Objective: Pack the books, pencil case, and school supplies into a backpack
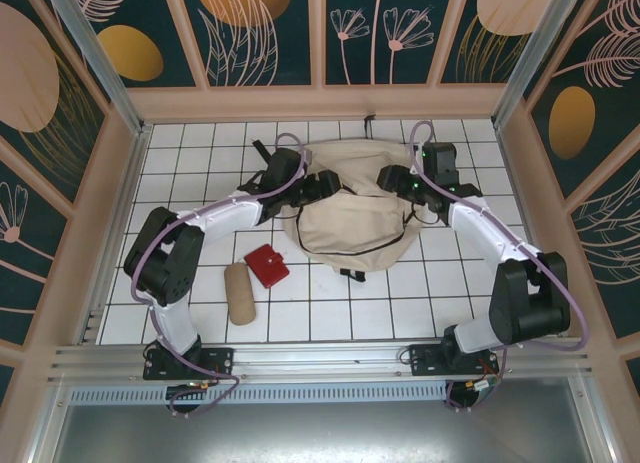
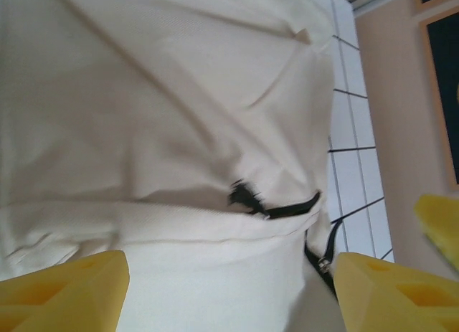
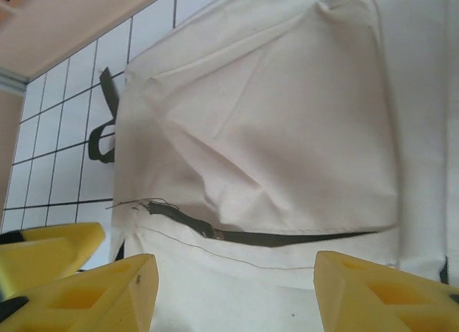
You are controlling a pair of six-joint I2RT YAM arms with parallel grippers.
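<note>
On the left of the white-tiled counter [image 1: 200,143], the tan pencil case [image 1: 240,293] lies on its side near the front edge, well apart from both arms. Just beside it, towards the middle, sits the flat red square of school supplies [image 1: 266,265], close to the pencil case, though I cannot tell if they touch.

The left end effector [image 1: 320,186] reaches over the far left corner of the beige backpack [image 1: 350,233]. In its wrist view the yellow fingers [image 2: 64,289] stand wide apart, with cream fabric and a black strap [image 2: 287,210] between and beyond them, nothing clamped.

The backpack lies flat mid-counter between the two arms.

The right end effector [image 1: 393,180] is over the far right corner. Its fingers [image 3: 387,296] are also apart, and the dark zipper line [image 3: 272,237] runs across the fabric just ahead of them.
</note>
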